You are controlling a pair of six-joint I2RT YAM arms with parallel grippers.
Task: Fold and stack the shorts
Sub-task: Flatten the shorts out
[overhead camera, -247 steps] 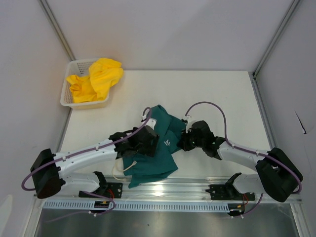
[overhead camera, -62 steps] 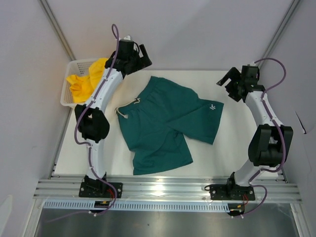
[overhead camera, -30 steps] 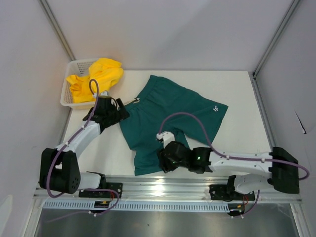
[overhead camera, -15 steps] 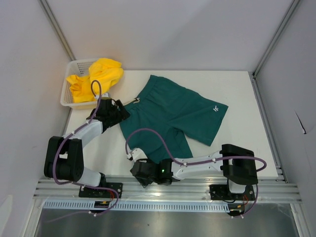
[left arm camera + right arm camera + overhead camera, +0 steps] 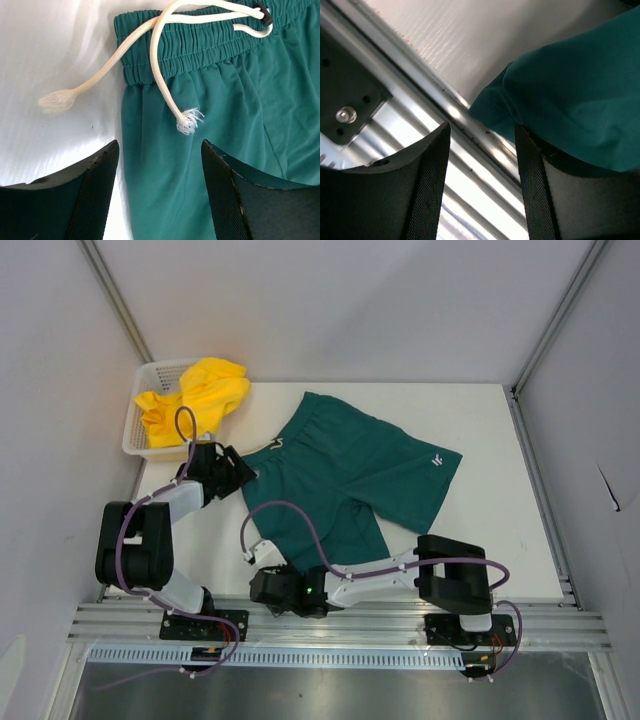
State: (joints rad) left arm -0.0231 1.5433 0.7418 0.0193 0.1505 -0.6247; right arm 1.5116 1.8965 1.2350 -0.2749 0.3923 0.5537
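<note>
Two grippers, left gripper [image 5: 160,192] and right gripper [image 5: 481,165], hover spread and empty over floppy teal shorts [image 5: 350,480] lying mid-table, best pinched at waistband [image 5: 200,45] and near hem.

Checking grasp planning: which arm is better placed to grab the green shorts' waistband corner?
Left, probably. The left gripper is open right over the waistband corner of the green shorts, with the drawstring just ahead. The right gripper is at the leg hem by the table's near rail.

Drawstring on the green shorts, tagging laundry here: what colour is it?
Off-white, with frayed ends; the drawstring on the green shorts shows best in the left wrist view.
</note>
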